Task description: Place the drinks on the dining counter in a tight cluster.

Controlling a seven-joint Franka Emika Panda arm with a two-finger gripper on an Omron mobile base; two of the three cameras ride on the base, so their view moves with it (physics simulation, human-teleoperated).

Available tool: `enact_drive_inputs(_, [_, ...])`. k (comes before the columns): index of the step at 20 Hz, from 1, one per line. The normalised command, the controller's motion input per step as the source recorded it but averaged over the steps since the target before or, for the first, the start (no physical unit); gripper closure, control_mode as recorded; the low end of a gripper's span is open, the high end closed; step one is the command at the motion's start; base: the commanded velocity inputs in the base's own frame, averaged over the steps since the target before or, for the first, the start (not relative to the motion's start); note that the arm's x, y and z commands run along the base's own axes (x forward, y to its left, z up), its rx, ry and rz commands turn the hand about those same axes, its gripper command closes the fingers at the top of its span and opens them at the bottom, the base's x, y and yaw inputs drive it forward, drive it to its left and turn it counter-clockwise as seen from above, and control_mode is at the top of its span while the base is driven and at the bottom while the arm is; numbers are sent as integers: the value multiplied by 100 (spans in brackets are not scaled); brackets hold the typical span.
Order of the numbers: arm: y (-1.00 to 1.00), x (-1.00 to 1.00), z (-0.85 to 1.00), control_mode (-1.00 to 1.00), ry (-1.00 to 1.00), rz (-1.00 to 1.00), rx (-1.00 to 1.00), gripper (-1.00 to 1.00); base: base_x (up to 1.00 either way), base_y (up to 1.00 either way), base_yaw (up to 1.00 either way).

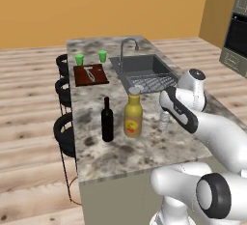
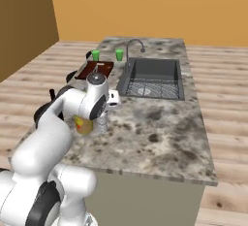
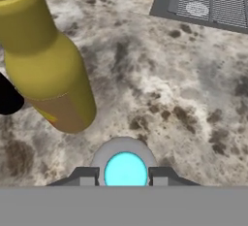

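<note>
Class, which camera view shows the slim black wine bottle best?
The left base view: the slim black wine bottle stands whole and upright beside the yellow juice bottle. The hand view catches just a black sliver; in the right base view the white arm covers that spot.

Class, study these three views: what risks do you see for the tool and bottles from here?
1. The tool straddles the water bottle; its cap sits between the fingers. A weak grip might let it slip or tip.
2. The juice bottle stands close; moving sideways could knock it into the wine bottle.
</note>
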Motion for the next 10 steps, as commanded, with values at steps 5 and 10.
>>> enact_drive_inputs(5, [0, 0, -13, -100, 0, 3, 0, 100, 0, 0, 0])
enact_drive_inputs(10, [9, 0, -12, -100, 0, 0, 0, 100, 0, 0, 0])
